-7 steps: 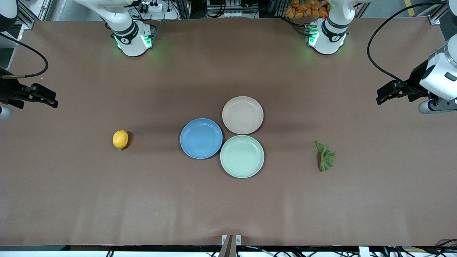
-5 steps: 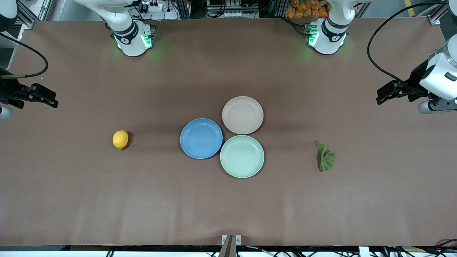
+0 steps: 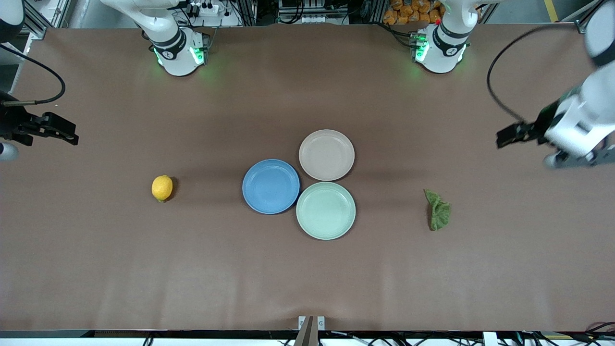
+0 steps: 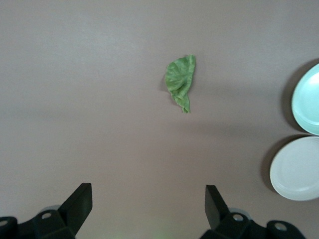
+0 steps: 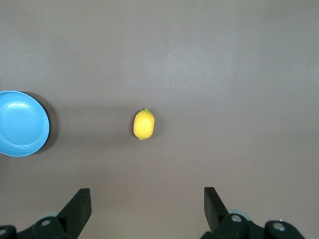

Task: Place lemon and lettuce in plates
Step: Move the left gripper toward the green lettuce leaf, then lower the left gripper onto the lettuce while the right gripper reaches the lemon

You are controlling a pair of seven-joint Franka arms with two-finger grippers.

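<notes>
At the right arm's end of the tabletop (image 3: 96,269), the right pincer (image 3: 65,134) hangs empty with its fingers spread wide, up in the air over bare brown surface; that arm waits. The lemon (image 3: 162,187) lies on its side nearer the front camera than that pincer, well apart from the blue plate (image 3: 271,186). In the middle three plates sit huddled with rims touching: the blue one, the beige-pink plate (image 3: 326,154) closer to the robot bases, and a mint-green plate (image 3: 325,210) closest to the front camera. All three are empty. Toward the left arm's end the lettuce (image 3: 438,210) lies flat and crumpled, apart from the plates. The left pincer (image 3: 507,136) hovers over bare tabletop there, fingers also wide apart and holding nothing.

I judge the job hardly begun, with the reach for the leaf in hand. To do it well, the left pincer should centre over the leaf's thickest fold, come straight down until the fingertips meet the tabletop, then pinch so the limp leaf bunches instead of sliding away.
</notes>
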